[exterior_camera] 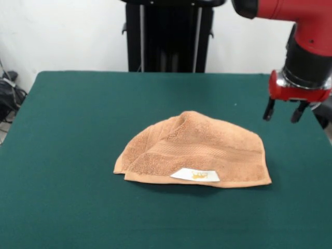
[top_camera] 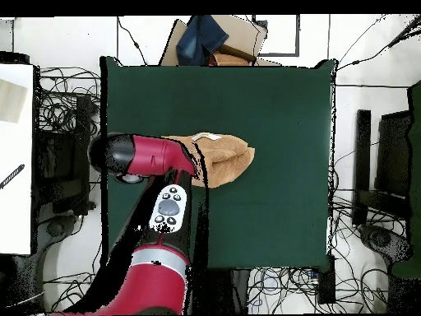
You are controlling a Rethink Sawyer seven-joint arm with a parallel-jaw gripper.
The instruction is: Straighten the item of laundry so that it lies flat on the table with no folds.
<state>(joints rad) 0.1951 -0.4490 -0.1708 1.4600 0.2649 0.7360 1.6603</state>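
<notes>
The item of laundry [exterior_camera: 194,150] is an orange-tan towel lying folded over itself in a humped, half-round shape at the middle of the dark green table [exterior_camera: 78,129]. Its white label with a yellow mark [exterior_camera: 195,175] faces the near edge. My gripper [exterior_camera: 280,119] hangs open and empty above the table's right side, apart from the towel and higher than it. In the overhead view the towel [top_camera: 229,156] shows partly under the red arm [top_camera: 152,156], and the arm's wrist hides the gripper there. The table [top_camera: 271,107] is far larger than the towel.
A black pedestal [exterior_camera: 168,36] stands behind the table's far edge. In the overhead view, cardboard boxes and a blue cloth [top_camera: 215,37] sit past one table edge, cables cover the floor, and a white surface [top_camera: 16,156] lies at the left.
</notes>
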